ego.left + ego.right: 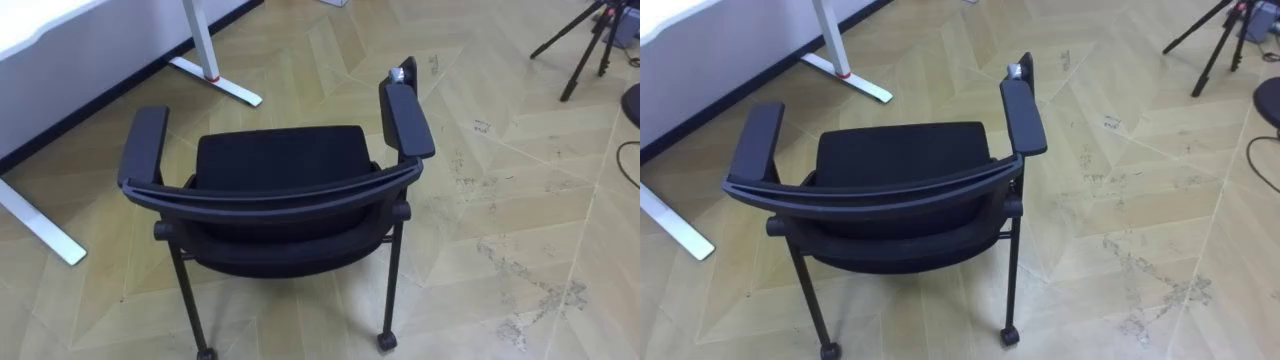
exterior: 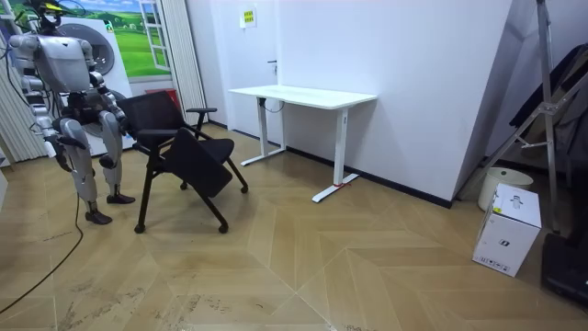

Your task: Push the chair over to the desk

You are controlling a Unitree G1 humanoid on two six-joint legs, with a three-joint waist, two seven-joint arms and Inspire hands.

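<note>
A black chair [image 1: 280, 165] with two padded armrests and castors stands right below me, its curved backrest [image 1: 270, 195] nearest and its seat facing away toward the white desk. In the room view I stand upright just behind the chair [image 2: 184, 147] at the room view's left. My left hand [image 2: 120, 124] is close to the backrest. My right hand [image 2: 58, 145] hangs lower, away from the chair. Whether either hand touches the chair cannot be made out.
A white desk [image 2: 303, 95] stands against the wall ahead of the chair, its foot [image 1: 218, 82] on the wooden floor just beyond the seat. A dark tripod [image 1: 580, 40] is at the far right. A white box [image 2: 508, 230] sits by the wall.
</note>
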